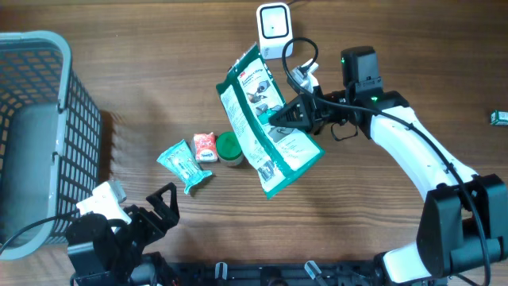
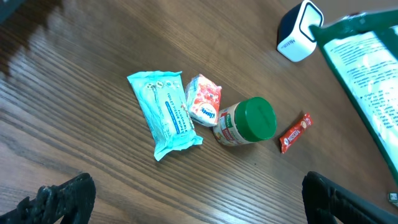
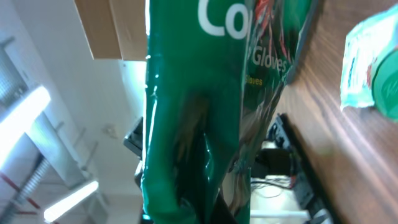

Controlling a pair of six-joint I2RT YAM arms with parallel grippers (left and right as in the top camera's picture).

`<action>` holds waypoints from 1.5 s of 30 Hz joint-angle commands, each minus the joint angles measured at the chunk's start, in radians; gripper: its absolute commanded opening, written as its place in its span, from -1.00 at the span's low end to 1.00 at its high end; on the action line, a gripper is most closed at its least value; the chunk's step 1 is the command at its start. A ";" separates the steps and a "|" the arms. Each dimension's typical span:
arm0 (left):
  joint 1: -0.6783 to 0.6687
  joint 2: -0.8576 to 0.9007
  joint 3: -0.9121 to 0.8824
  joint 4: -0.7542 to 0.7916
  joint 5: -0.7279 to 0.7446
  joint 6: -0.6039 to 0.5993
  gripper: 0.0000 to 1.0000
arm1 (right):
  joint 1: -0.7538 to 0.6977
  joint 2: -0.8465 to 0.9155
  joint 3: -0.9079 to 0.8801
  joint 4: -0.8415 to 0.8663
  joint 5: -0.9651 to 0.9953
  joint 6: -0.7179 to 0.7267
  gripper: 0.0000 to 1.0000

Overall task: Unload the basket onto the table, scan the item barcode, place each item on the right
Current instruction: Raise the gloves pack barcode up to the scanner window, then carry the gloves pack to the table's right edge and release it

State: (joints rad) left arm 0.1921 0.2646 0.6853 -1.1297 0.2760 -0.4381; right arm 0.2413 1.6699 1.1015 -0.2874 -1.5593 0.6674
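Observation:
The item is a green and white glove package [image 1: 266,119], held tilted above the table just below the white scanner [image 1: 274,28]. My right gripper [image 1: 286,115] is shut on the package's right edge. In the right wrist view the green package [image 3: 199,112] fills the middle of the frame and hides the gripper [image 3: 205,205] fingers. I can make out a barcode in the overhead view. My left gripper [image 1: 155,210] stands open at the near left, with nothing between its fingers. The left wrist view shows that gripper [image 2: 199,199] above bare wood, with the package [image 2: 367,68] and scanner [image 2: 300,31] at the far right.
A teal wipes packet [image 2: 165,115], a red and white packet [image 2: 204,99], a green-lidded jar [image 2: 245,121] and a red bar [image 2: 294,132] lie mid-table. A grey basket [image 1: 32,135] stands at the left edge. A small green object [image 1: 498,117] lies far right.

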 commanded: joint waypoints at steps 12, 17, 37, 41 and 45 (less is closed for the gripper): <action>0.002 -0.002 -0.002 0.002 0.011 0.019 1.00 | 0.111 -0.050 0.054 -0.381 0.947 -0.524 -0.91; 0.002 -0.002 -0.002 0.002 0.011 0.019 1.00 | 0.164 -0.051 0.230 -0.410 1.172 -0.728 -0.91; 0.002 -0.002 -0.002 0.002 0.011 0.019 1.00 | 0.253 0.412 0.409 0.575 1.788 -1.281 -0.91; 0.002 -0.002 -0.002 0.002 0.012 0.019 1.00 | 0.253 0.545 0.577 0.562 1.788 -1.273 -0.91; 0.002 -0.002 -0.002 0.002 0.012 0.019 1.00 | 0.256 0.562 0.599 0.560 1.754 -1.234 -0.91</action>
State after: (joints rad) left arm 0.1921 0.2649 0.6853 -1.1301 0.2764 -0.4381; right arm 0.4942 2.2242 1.6573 0.2634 0.1951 -0.5888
